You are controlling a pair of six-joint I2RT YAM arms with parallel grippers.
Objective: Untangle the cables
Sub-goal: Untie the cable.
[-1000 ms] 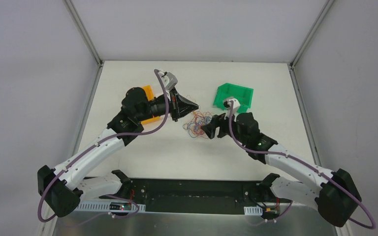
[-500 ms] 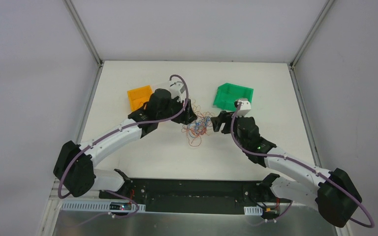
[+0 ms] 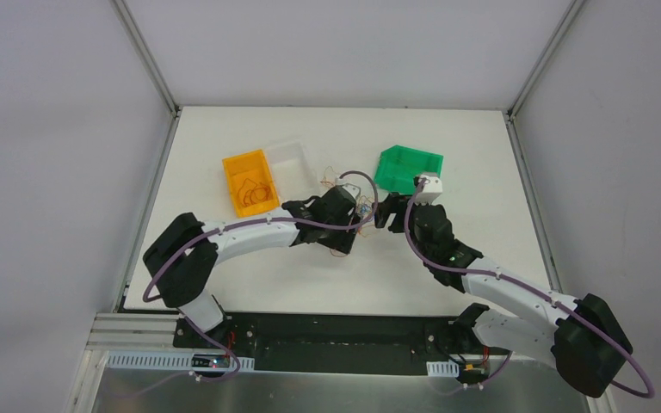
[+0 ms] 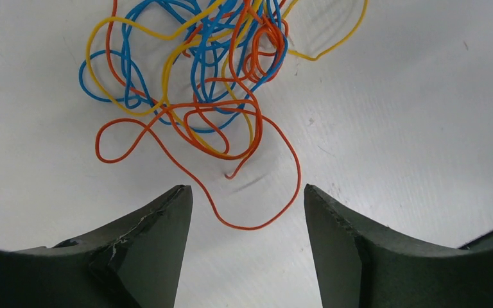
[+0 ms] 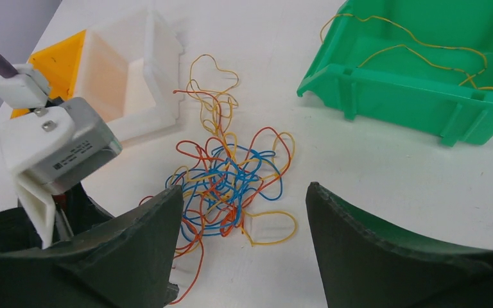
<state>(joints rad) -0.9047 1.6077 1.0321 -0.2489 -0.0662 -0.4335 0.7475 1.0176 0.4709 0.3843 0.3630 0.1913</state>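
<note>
Tangled clump of thin flexible wires (image 5: 231, 183): blue, orange, red, yellow strands intermixed. Open-fronted green plastic bin (image 5: 417, 90): solid bright green; yellow-orange strands inside. Small orange plastic bin (image 3: 239, 168): solid orange. Translucent plastic bin (image 5: 160, 58): milky white. Flat tabletop (image 3: 224, 129): plain white. Robot arms (image 3: 250, 231): white links, black joints, purple cable.

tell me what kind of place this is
Probably a robotics lab test cell: a white tabletop walled by grey panels, white-and-black left robot arm and right robot arm bolted at its near edge, a tangle of thin coloured wires by a green plastic bin.
</note>
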